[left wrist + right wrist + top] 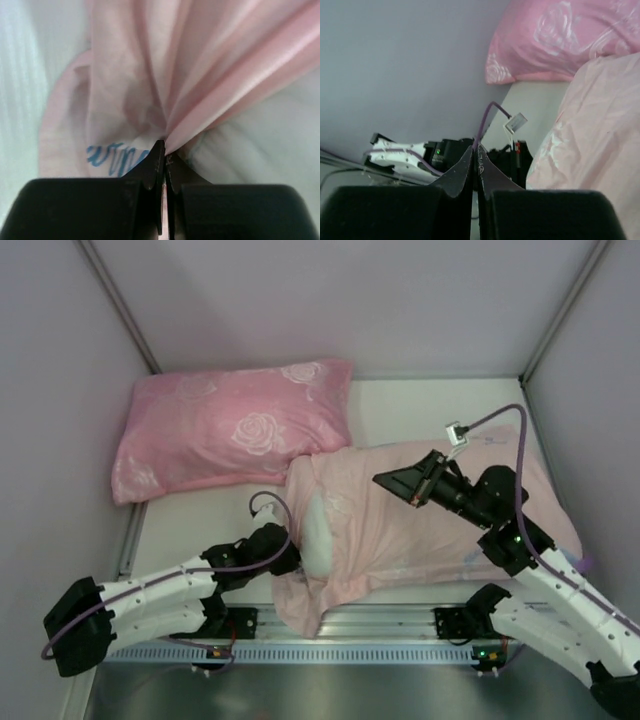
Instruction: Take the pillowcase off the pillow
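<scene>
Both sit closed: left claw (164, 150) pinches the pillowcase (150, 75), right claw (475, 155) grips nothing.

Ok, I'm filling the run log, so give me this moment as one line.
left gripper: shut on pillowcase fabric | right gripper: shut, empty, above pillowcase | pillow: one end showing, rest inside | removal: not done

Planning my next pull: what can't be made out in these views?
- Top view: pillow mostly hidden by pillowcase; the right arm covers part of its right half.
- Left wrist: whether the left claw pinches pillow too; fabric hides it.
- Left wrist: blue print, blurred.
</scene>
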Controlling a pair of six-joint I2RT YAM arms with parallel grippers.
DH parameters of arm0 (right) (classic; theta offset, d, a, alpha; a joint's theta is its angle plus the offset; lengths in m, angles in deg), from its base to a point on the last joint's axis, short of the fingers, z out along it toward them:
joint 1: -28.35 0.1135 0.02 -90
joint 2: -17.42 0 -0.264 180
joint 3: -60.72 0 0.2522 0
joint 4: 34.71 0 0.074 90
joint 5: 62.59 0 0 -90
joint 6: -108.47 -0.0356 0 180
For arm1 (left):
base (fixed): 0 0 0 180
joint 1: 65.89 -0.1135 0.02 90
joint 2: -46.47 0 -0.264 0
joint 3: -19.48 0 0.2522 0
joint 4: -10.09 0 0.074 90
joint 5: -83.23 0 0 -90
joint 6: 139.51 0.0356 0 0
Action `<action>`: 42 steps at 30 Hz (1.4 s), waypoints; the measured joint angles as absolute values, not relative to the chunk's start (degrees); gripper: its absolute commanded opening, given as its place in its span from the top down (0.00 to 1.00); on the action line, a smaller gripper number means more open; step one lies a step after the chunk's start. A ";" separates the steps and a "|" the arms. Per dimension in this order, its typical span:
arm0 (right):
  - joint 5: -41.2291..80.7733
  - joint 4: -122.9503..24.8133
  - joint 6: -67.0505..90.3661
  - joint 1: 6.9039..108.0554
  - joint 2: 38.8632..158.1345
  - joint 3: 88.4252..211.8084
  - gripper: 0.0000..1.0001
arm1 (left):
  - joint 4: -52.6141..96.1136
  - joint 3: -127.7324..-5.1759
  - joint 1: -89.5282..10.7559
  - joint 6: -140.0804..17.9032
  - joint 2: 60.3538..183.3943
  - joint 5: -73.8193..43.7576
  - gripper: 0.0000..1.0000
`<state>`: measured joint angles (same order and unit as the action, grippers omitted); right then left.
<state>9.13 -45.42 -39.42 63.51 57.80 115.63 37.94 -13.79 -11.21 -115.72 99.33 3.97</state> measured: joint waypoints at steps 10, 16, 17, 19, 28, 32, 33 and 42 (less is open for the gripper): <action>24.17 -64.16 -23.09 94.90 68.68 121.81 0.09 | 6.97 -6.75 -10.58 -109.56 101.27 -18.65 1.00; 42.13 -75.19 -23.50 102.22 78.08 123.76 0.01 | -2.50 -7.67 -8.37 -109.08 101.76 -25.36 1.00; 45.28 -77.18 -24.03 103.25 79.50 124.50 0.01 | -3.02 -7.78 -8.33 -108.99 101.30 -25.66 1.00; 51.42 -80.61 -25.51 104.80 82.37 126.58 0.01 | -3.30 -7.80 -8.35 -108.88 100.07 -26.04 1.00; 70.39 -95.24 -34.24 113.06 93.84 135.58 0.00 | 2.73 -8.02 -8.41 -107.88 98.78 -22.54 1.00; 75.29 -102.51 -40.40 113.34 97.97 136.31 0.01 | 6.95 -8.90 -8.19 -108.16 101.67 -20.83 1.00; 75.97 -103.78 -41.62 113.34 98.82 136.24 0.01 | 7.54 -8.90 -8.19 -108.38 102.43 -20.53 1.00; 76.86 -98.38 -43.79 112.25 102.12 129.59 0.01 | 9.05 -8.87 -8.08 -109.84 103.85 -19.13 1.00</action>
